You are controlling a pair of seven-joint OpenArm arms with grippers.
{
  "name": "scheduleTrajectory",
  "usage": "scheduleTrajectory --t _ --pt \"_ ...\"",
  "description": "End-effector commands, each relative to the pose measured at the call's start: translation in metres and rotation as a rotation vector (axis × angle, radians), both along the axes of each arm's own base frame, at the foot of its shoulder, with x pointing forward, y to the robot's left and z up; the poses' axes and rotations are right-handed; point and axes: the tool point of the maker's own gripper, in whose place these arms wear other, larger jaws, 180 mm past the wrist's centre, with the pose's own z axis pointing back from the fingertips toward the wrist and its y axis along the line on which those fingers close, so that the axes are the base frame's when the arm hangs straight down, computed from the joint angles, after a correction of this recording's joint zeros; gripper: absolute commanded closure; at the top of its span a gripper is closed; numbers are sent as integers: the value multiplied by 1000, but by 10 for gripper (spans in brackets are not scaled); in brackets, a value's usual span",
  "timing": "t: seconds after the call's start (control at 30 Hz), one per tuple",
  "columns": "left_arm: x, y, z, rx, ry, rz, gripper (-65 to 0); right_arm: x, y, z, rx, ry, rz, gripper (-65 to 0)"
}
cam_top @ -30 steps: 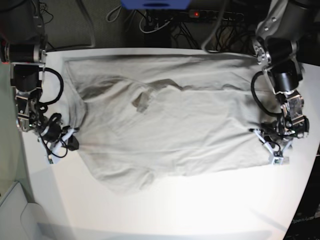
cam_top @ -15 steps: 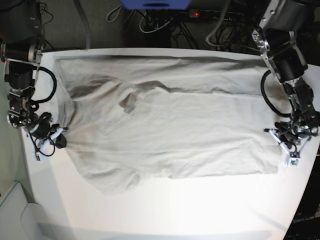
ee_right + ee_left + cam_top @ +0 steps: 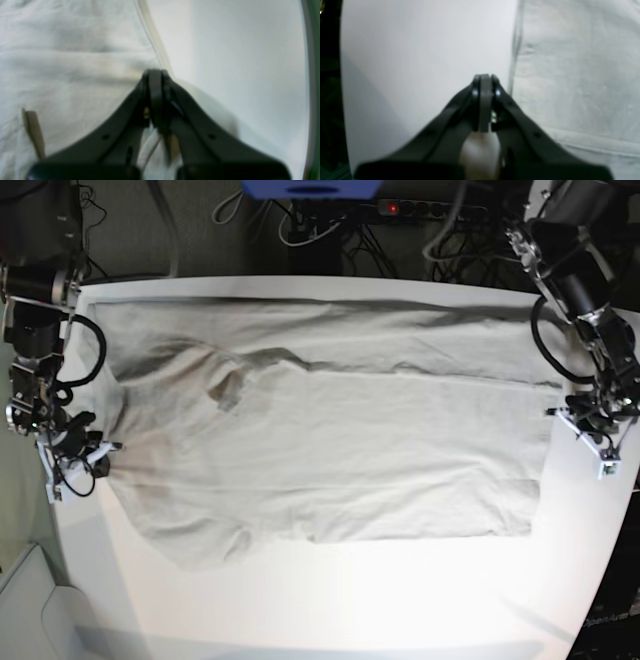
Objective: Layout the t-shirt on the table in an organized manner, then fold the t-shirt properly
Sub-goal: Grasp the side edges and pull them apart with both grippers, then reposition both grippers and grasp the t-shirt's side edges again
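Mostly flat, the t-shirt (lightly creased) spans the table; both grippers pinched closed.

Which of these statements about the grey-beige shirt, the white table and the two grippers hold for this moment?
1. The light grey-beige cotton t-shirt lies spread across the glossy white table. True.
2. The left gripper is wide open. False: its jaws are shut together.
3. The left gripper is over bare table beside the shirt's edge. True.
4. The shirt is folded into a small square. False: it lies unfolded.
5. The right gripper has its jaws shut. True.
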Motion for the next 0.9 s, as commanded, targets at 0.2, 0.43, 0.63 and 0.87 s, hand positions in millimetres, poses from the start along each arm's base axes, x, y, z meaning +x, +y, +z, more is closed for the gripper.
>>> scheduleTrajectory --t 0.2,0.43,0.63,0.87 --pt "12 12 22 12 -73 24 -5 6 -3 17 23 -28 38 0" --pt "22 12 32 12 -101 27 -6 16 -6 29 35 -61 24 -48" --pt "31 16 44 19 -129 30 -6 29 -3 61 -19 -154 62 -155" --pt "46 15 60 16 -174 32 -64 41 12 98 -70 -266 113 -163"
